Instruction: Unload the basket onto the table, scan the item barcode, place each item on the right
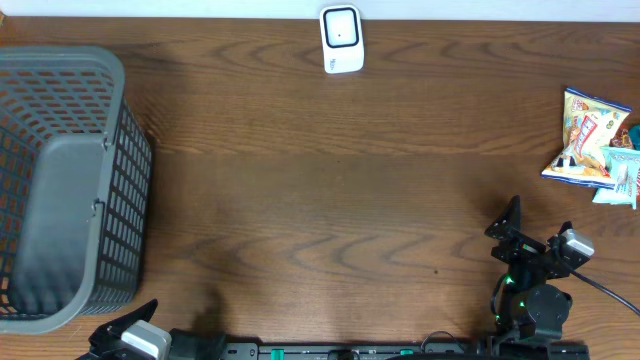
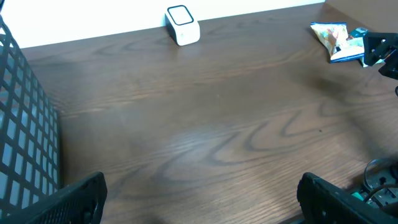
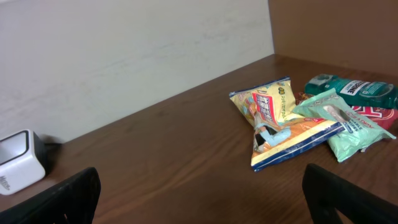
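A small white barcode scanner [image 1: 341, 40] stands at the table's far edge, and it also shows in the left wrist view [image 2: 182, 25] and the right wrist view [image 3: 18, 162]. The items lie in a pile at the right. On the near side of the pile is a yellow snack bag [image 1: 588, 138] [image 3: 277, 121], with a mint-green pouch [image 3: 348, 124] and a green bottle [image 3: 354, 90] beside it. My right gripper [image 1: 540, 218] [image 3: 199, 177] is open and empty, short of the pile. At the front left my left gripper [image 1: 118, 330] [image 2: 200, 186] is open and empty.
A grey plastic basket [image 1: 130, 200] [image 2: 25, 137] fills the table's left side, close to my left gripper. A red packet [image 3: 379, 115] lies under the pouch. The wall runs just behind the scanner.
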`<act>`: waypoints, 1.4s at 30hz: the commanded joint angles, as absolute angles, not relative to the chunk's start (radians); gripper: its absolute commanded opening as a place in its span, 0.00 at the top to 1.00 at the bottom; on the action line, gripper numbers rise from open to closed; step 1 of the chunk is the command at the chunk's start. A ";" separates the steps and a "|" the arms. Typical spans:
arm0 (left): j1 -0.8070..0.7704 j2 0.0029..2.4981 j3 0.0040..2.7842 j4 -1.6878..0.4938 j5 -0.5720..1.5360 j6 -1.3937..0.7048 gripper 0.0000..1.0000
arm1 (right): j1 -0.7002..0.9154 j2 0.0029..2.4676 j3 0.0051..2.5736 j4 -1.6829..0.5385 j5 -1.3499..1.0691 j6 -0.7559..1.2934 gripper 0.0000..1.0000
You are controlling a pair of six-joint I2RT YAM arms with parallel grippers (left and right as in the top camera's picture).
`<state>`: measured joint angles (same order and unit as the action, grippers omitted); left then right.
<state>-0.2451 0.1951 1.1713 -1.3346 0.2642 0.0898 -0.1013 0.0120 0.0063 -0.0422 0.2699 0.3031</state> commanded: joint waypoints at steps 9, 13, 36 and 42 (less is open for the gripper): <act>-0.248 0.192 1.168 -1.314 0.287 0.093 0.02 | -0.097 0.007 0.006 -0.047 0.282 0.291 0.01; -0.210 0.190 1.111 -1.178 0.302 0.094 0.02 | -0.097 0.007 0.006 -0.047 0.282 0.291 0.01; -0.051 0.002 0.293 -0.293 0.184 0.097 0.02 | -0.097 0.007 0.006 -0.047 0.282 0.291 0.01; -0.051 0.002 0.139 -0.143 0.170 0.097 0.02 | -0.097 0.007 0.006 -0.047 0.282 0.291 0.01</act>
<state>-0.0547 0.0105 0.1806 -0.1669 0.1879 0.0902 -0.1013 0.0120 0.0063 -0.0418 0.2699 0.3031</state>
